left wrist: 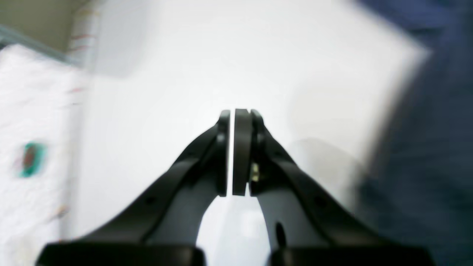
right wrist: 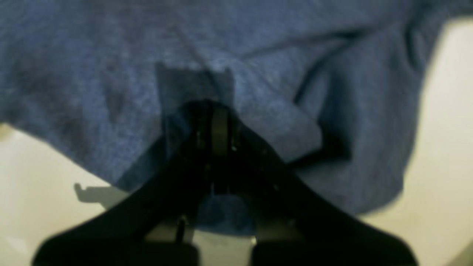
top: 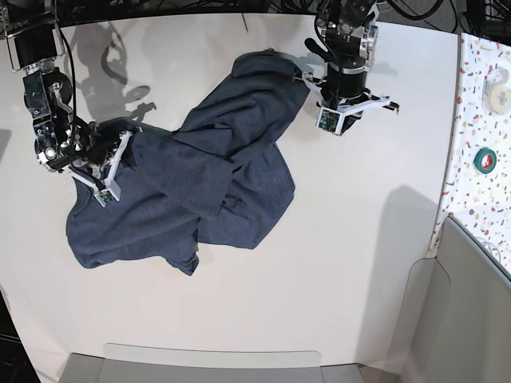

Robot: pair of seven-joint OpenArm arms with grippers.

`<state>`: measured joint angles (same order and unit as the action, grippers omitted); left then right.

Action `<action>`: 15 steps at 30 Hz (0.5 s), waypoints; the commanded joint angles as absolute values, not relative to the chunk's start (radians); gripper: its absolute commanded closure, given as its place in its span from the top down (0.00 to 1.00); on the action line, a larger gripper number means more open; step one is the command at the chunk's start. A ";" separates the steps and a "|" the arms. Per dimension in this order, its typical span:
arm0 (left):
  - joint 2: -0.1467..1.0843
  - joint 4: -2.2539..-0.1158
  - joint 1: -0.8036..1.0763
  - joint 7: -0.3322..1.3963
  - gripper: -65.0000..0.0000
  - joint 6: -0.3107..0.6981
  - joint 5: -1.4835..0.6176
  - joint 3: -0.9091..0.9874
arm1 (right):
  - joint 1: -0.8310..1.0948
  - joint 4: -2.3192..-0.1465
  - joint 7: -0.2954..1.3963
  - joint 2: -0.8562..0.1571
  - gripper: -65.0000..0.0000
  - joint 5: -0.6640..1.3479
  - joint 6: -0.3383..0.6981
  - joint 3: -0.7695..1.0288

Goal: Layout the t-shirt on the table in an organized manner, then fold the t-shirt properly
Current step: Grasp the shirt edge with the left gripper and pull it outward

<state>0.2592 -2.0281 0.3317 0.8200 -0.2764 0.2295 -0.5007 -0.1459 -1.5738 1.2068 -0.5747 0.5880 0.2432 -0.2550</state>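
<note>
The dark navy t-shirt (top: 215, 175) lies crumpled across the white table (top: 359, 239), bunched and folded over itself from the upper middle down to the left. In the base view my right gripper (top: 120, 144) sits at the shirt's left edge. The right wrist view shows that gripper (right wrist: 218, 114) shut on a fold of the blue t-shirt (right wrist: 92, 74), with a flap of cloth raised at its tips. My left gripper (top: 349, 100) hovers just right of the shirt's upper end. In the left wrist view it (left wrist: 236, 114) is shut on nothing above bare table (left wrist: 221, 55), with the t-shirt (left wrist: 436, 147) to its right.
A narrow speckled surface (top: 479, 120) runs along the right edge of the table and carries a green tape roll (top: 484, 159) and a white roll (top: 499, 77). A grey bin (top: 471, 319) stands at the lower right, and a grey strip (top: 215, 363) lines the front edge.
</note>
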 commanded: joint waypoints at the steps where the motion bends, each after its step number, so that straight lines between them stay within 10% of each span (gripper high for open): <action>1: 0.254 -2.063 0.300 0.828 0.00 -0.266 0.193 -0.467 | -0.163 -1.587 1.201 -0.590 0.00 0.595 0.245 -0.252; 15: 0.139 -1.836 -0.174 1.173 0.00 -0.041 -0.424 -0.145 | -0.165 -1.590 1.201 -0.630 0.00 0.593 0.243 -0.479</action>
<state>0.1429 -1.8240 -0.1654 1.1706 -0.0463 -0.4126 -0.1417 -0.1791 -1.5970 1.1477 -0.6266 0.5735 0.2321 -0.4637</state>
